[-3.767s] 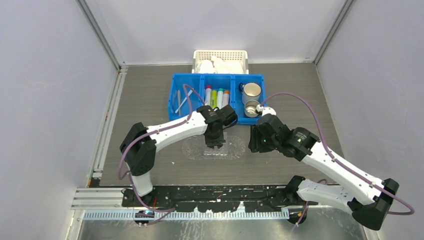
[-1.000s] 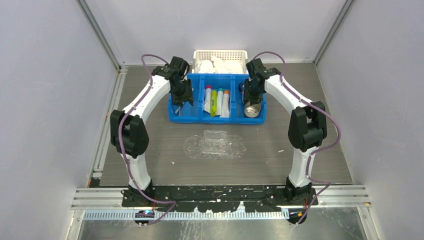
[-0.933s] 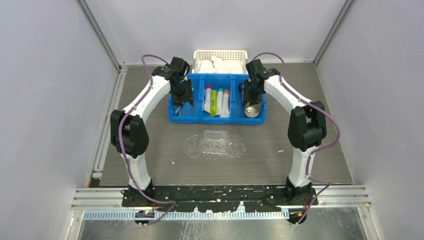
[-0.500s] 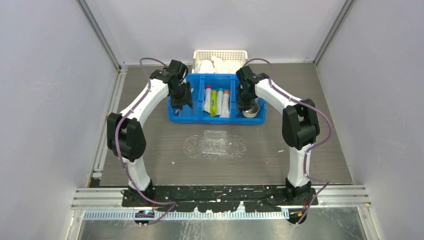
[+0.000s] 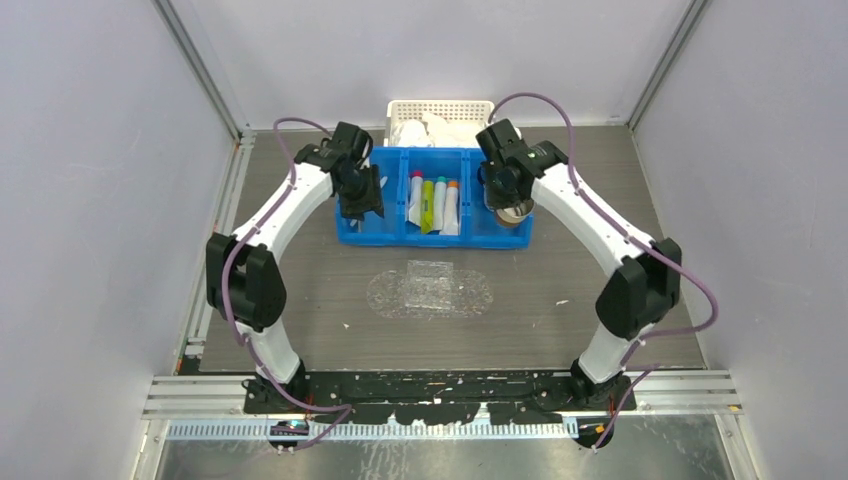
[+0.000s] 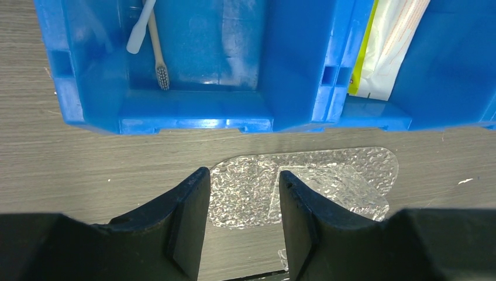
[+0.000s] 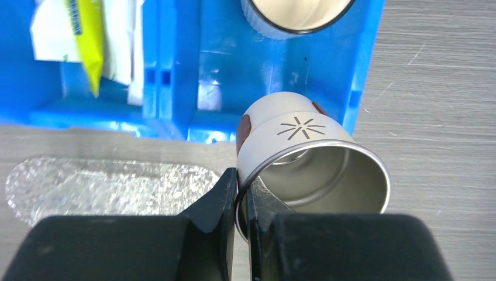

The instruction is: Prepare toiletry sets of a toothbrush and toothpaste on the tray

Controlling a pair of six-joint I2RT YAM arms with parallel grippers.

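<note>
Two toothbrushes (image 6: 158, 58) lie in the left compartment of the blue bin (image 5: 400, 232); the left arm largely hides them in the top view. Several toothpaste tubes (image 5: 433, 203) lie in the middle compartment and also show in the right wrist view (image 7: 88, 41). The clear tray (image 5: 430, 290) lies in front of the bin, with only a clear wrapper on it. My left gripper (image 6: 243, 175) is open and empty, above the bin's left compartment (image 5: 362, 203). My right gripper (image 7: 241, 175) is shut on the rim of a metal cup (image 7: 310, 158), held tilted over the bin's right front corner (image 5: 515, 212).
A second metal cup (image 7: 298, 14) stands in the bin's right compartment. A white perforated basket (image 5: 441, 112) with white cloths sits behind the bin. Grey walls and aluminium rails enclose the table.
My right arm has swung its elbow out to the right and lifted the metal cup a little off the bin floor. My left gripper has risen and moved over the left compartment.
</note>
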